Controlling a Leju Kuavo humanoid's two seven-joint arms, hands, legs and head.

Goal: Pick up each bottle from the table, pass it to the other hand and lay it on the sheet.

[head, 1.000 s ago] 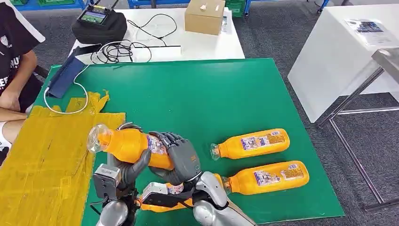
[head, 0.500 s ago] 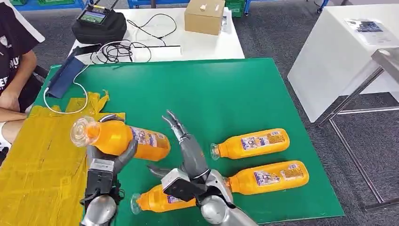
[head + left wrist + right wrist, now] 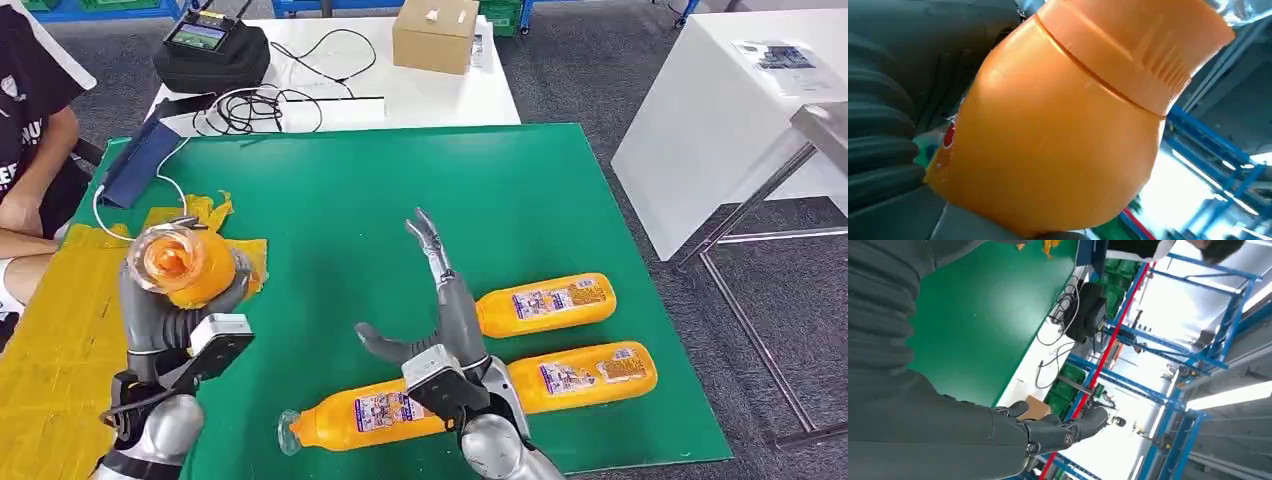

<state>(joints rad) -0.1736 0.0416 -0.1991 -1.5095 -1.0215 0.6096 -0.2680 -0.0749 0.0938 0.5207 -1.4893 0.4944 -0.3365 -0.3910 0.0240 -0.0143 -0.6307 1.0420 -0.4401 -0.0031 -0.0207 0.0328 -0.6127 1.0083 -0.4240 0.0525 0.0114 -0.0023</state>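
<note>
My left hand (image 3: 170,315) grips an orange bottle (image 3: 182,266) (image 3: 1058,135), its clear cap end turned toward the camera, above the edge of the yellow sheet (image 3: 70,340). My right hand (image 3: 440,300) is open above the green table (image 3: 400,190), fingers stretched out and holding nothing; its fingers (image 3: 1058,432) are spread. Three more orange bottles lie on the table: one (image 3: 365,415) near the front edge under my right arm, one (image 3: 545,303) at mid right, one (image 3: 580,375) in front of it.
A person sits at the far left beside the sheet (image 3: 25,130). A blue pouch (image 3: 140,160) and a white cable lie at the table's back left. Behind are a white table with a black bag (image 3: 210,50) and a cardboard box (image 3: 435,35).
My right hand let go of the bottle, opened and drew back to the right. My left hand carried the bottle left toward the sheet and turned its cap toward the camera.
</note>
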